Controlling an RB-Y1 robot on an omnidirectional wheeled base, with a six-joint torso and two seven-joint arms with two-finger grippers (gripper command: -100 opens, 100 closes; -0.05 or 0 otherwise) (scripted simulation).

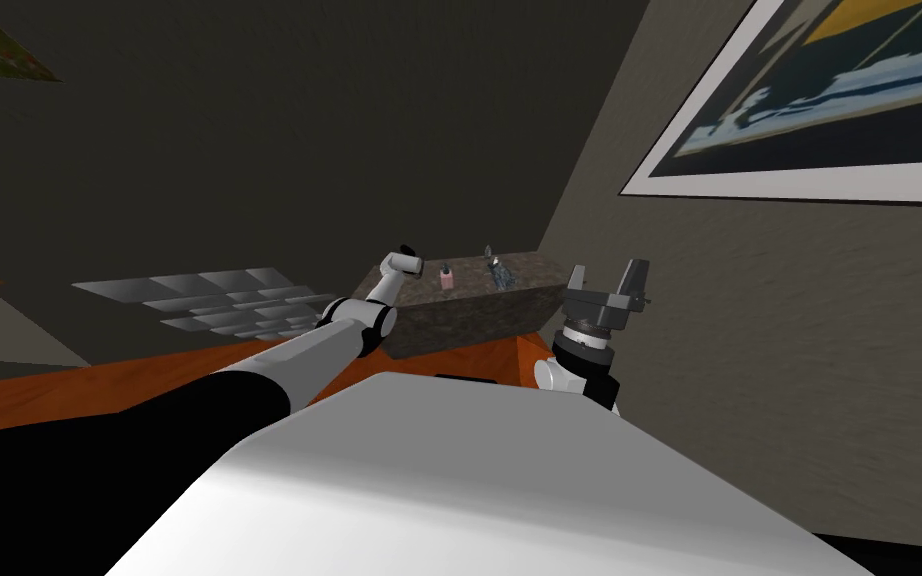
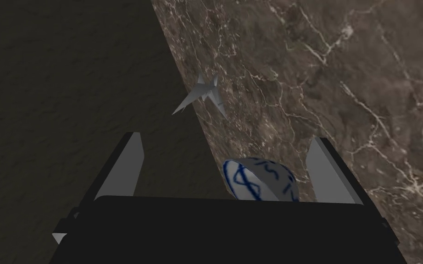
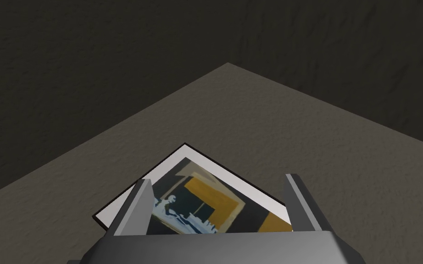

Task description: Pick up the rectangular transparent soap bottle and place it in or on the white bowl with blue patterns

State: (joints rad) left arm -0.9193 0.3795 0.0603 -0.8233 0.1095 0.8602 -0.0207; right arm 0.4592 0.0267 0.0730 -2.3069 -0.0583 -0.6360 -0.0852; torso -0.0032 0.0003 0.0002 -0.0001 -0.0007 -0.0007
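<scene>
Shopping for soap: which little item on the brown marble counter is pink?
The small pink bottle, standing to the left of the bluish-grey item.

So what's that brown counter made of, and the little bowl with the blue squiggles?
The counter looks like brown marble: pale, crack-like veins run all through it, and the top seems smooth. The bowl is probably glazed ceramic, since it is white with blue painted lines, but its look alone can't settle that.

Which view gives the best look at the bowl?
Left wrist: the bowl shows close between the left gripper's open fingers, blue pattern plain, part behind its body. In the head view that gripper sits over that end of the counter; the right wrist view faces a wall.
</scene>
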